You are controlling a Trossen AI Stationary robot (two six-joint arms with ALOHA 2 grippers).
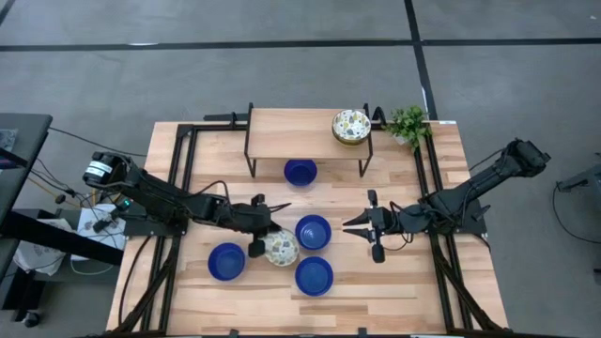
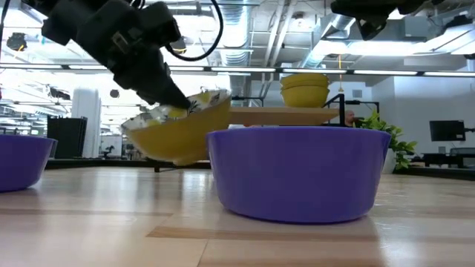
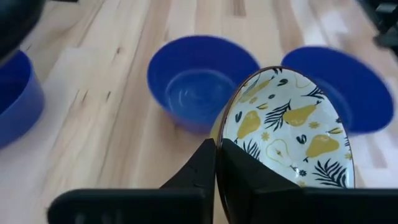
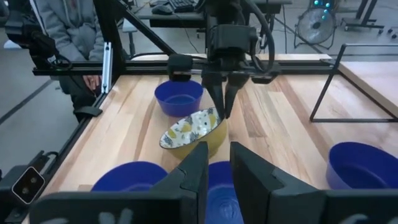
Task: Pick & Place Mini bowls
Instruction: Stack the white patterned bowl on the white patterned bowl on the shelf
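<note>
Nearest the low camera stands a blue mini bowl (image 2: 298,172), filling the middle of that view, with the edge of a second blue bowl (image 2: 22,162) at the picture's left. Just behind, the left gripper (image 2: 178,100) pinches the rim of the pear-patterned bowl (image 2: 182,130), which hangs tilted with its base clear of the table (image 2: 111,222); only this level view shows that gap.

The left wrist view gives the detail: the fingers (image 3: 202,165) are closed narrow on the rim, one inside and one outside, and the bowl's cream inside carries yellow pears and dark leaves. The right wrist view shows its yellow outer wall, and a person in a grey hooded top (image 4: 65,25) beyond the table's edge.

From above, the patterned bowl (image 1: 281,248) sits among three blue bowls: one to its left (image 1: 226,261), one at the table's middle (image 1: 313,231), one nearer the front edge (image 1: 314,275). A fourth blue bowl (image 1: 300,171) lies under the wooden shelf (image 1: 291,127). On the shelf rests a second patterned bowl (image 1: 350,125); the low view shows yellow bowls stacked there. A small green plant (image 1: 409,124) stands just beside the shelf.

The right gripper (image 1: 349,226) waits over the table's right half, fingers slightly apart, holding nothing.
</note>
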